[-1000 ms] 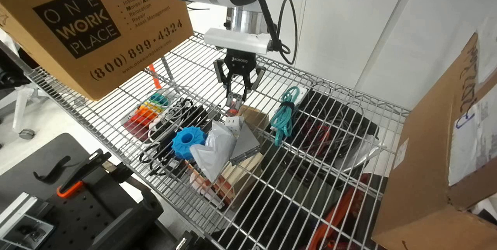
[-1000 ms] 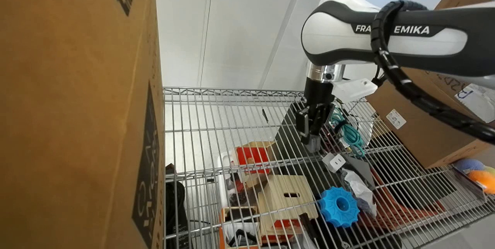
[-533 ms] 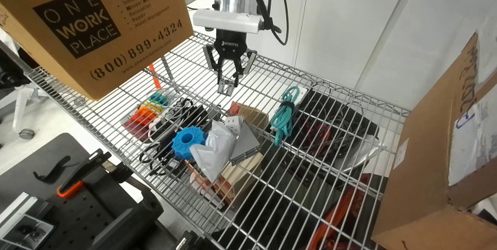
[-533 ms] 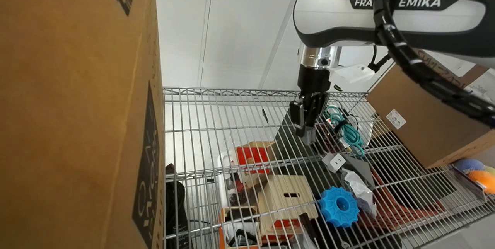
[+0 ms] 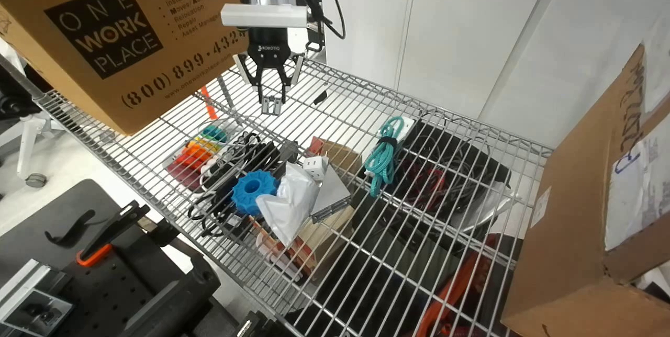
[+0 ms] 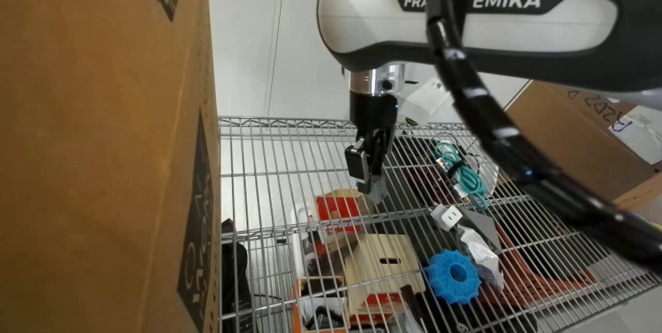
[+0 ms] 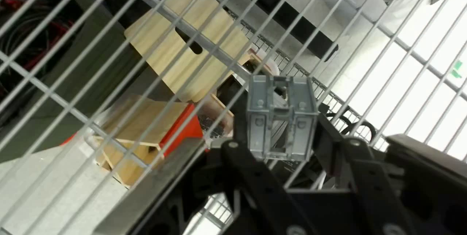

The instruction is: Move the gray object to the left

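Shifted nearer the One Work Place carton [image 5: 136, 59], Robotiq gripper [image 5: 272, 100] clamped on a gray slotted frame [image 7: 281, 112], both apart from the carton, teal cord bundle [image 5: 383, 156] farther from it

I'm getting bright, fairly even light on the wall [image 5: 460, 23] in both ext. views, w/ glints on the black hose [image 6: 489, 110]. In my wrist view, floor [image 7: 396, 92] blows out white at R; gripper [image 7: 281, 118] v. dark, slightly soft.
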You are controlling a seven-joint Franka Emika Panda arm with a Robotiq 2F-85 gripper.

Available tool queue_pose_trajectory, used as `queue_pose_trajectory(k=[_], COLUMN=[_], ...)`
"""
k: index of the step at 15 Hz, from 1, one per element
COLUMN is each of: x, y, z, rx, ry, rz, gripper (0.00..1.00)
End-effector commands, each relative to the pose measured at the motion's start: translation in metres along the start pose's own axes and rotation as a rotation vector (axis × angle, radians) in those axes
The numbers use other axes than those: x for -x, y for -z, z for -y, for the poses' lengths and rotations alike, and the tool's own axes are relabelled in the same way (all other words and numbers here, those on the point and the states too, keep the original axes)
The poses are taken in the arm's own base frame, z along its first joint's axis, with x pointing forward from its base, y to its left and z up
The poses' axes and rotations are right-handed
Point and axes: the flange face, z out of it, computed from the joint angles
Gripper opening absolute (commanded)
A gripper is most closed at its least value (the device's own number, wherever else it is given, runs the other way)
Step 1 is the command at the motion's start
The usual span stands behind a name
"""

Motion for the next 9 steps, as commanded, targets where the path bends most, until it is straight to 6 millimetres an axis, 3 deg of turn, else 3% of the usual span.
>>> queue_pose_trajectory(k=[1, 4, 9], x=[-0.015, -0.029, -0.04], y=[0.013, 0.002, -0.018], z=[0.038, 0.057, 0.072], rx=[0.074, 0.13, 0.16], ry=[0.159, 0.274, 0.437], rz=[0.039, 0.069, 0.116], gripper=[0.22, 0.22, 0.22])
